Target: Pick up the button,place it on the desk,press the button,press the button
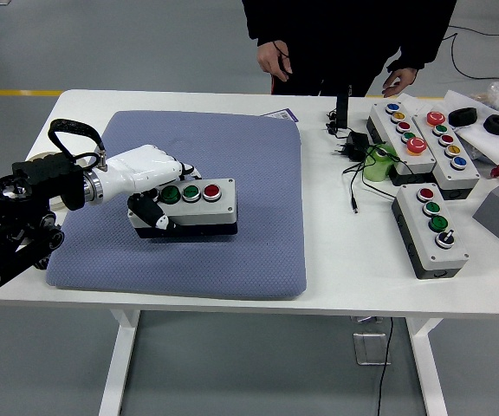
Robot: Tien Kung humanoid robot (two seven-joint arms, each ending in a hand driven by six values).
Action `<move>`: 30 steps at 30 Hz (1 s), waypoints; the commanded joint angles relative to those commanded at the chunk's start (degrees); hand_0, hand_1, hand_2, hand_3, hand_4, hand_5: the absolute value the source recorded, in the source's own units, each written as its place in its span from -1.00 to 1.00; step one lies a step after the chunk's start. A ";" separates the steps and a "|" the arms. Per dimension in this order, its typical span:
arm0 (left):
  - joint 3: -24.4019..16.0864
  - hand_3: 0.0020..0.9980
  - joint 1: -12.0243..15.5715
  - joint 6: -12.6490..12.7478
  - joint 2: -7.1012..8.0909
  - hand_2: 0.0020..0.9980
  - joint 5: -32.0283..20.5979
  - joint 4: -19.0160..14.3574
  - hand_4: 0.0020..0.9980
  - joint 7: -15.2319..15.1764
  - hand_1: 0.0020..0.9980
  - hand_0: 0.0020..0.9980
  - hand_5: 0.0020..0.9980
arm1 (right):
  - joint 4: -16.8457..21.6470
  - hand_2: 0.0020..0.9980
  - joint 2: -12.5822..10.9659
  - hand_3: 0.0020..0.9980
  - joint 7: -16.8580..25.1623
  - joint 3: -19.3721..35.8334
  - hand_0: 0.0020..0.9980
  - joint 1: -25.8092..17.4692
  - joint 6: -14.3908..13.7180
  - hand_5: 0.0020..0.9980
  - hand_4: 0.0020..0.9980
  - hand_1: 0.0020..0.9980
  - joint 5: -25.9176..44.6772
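Where the black left arm enters, its white left hand (145, 173) wraps its fingers (148, 211) around the button box (191, 206), sitting flat on the blue-grey mat (249, 234); two green caps, one red. Further right on the white table (345, 260): cables, more button boxes. A person's hands hang free beyond the far edge.

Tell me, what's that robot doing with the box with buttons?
The robot's left hand is gripping a button box with two green buttons and one red, holding it on or just above the blue mat. More button boxes sit on the table's right side. A person stands behind the table, touching nothing.
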 joint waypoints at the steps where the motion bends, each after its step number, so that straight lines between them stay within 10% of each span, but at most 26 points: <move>1: 0.23 -0.15 -0.07 0.28 -0.08 -0.24 0.40 -0.01 0.86 -0.07 -0.29 -0.51 -1.00 | -0.01 0.49 0.01 0.19 0.00 -0.06 0.53 0.00 0.00 -0.69 -0.60 0.45 0.03; 7: 1.85 -0.09 -0.83 0.69 -0.59 -0.16 3.96 -0.48 0.83 0.04 -0.19 -0.46 -1.00 | -0.05 0.49 0.02 0.19 0.01 -0.42 0.53 0.04 -0.01 -0.69 -0.60 0.45 0.19; 24: 0.14 0.33 -0.48 -9.15 -1.46 0.39 1.82 0.75 0.93 3.49 0.17 -0.20 -0.58 | 0.00 0.49 0.03 0.19 -0.04 -0.64 0.53 0.03 -0.05 -0.69 -0.60 0.45 0.26; 25: 0.13 0.62 -0.47 -9.25 -1.47 0.70 1.87 0.77 0.97 3.52 0.44 0.15 -0.51 | 0.01 0.49 0.03 0.19 -0.05 -0.64 0.53 0.03 -0.05 -0.69 -0.60 0.45 0.25; 29: -0.27 0.62 -0.16 -9.79 -1.46 0.70 2.12 0.60 0.97 3.89 0.44 0.15 -0.51 | 0.00 0.49 0.05 0.19 -0.07 -0.69 0.53 -0.03 -0.04 -0.69 -0.60 0.45 0.28; 30: -0.42 0.77 -0.07 -9.98 -1.38 0.88 2.15 0.43 1.00 3.98 0.64 0.43 -0.45 | 0.01 0.49 0.05 0.19 -0.06 -0.68 0.53 -0.05 -0.05 -0.69 -0.60 0.45 0.30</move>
